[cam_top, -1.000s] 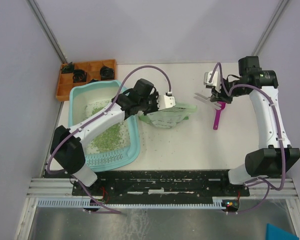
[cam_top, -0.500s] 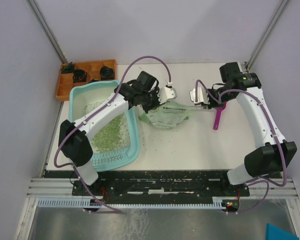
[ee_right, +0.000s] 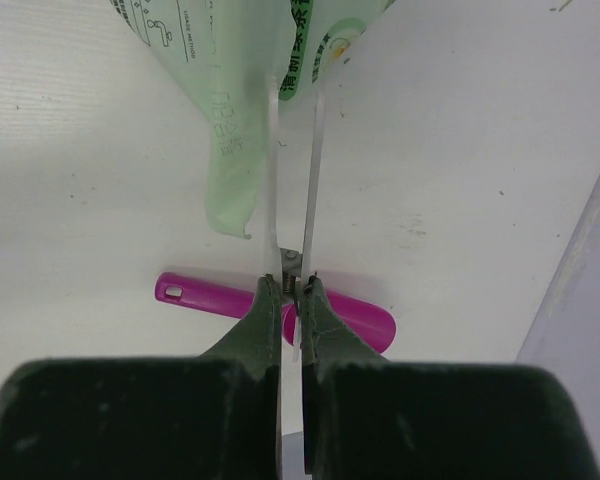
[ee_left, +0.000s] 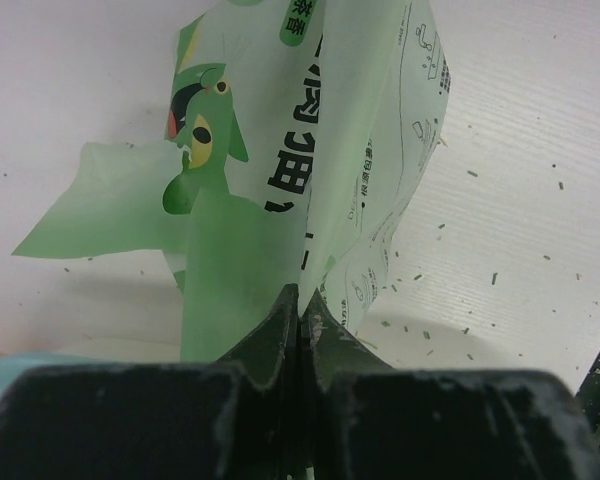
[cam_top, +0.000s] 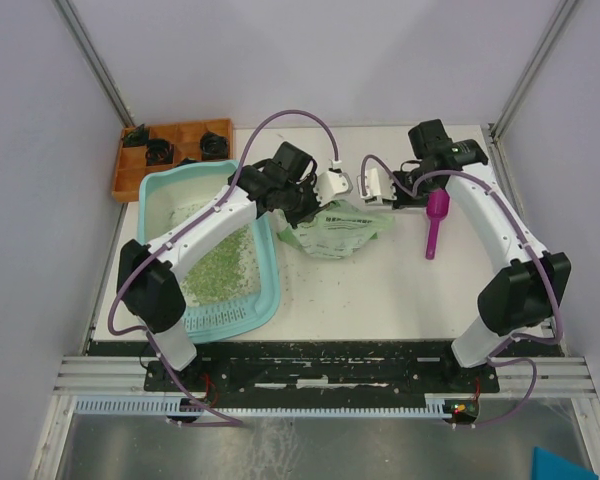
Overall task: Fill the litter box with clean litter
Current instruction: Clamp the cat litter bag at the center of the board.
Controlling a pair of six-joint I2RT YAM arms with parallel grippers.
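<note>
At the worktop's [cam_top: 380, 290] back left corner sits the orange tray [cam_top: 125, 178]. Just in front of it you have the litter box [cam_top: 270, 285] along the left edge. The clean litter [cam_top: 218, 270] covers only part of its floor, so I'd judge the filling well short of done.

Your left end effector [ee_left: 300, 300] is clenched on the pale green bag [cam_top: 342, 228], pinching its upper fold and holding it up near the middle of the worktop, just right of the litter box.

The change is on the right. A second ago your right end effector [ee_right: 292, 285] hung over the magenta scoop [cam_top: 435, 215] towards the right edge. It has since swung left to the bag's top, leaving the scoop lying behind it. It is clamped on a thin two-bladed tool [ee_right: 278, 180], possibly scissors or a clip, though I can't tell which. The blades now straddle the bag's edge. That suggests you are setting up to open the bag rather than scoop.
</note>
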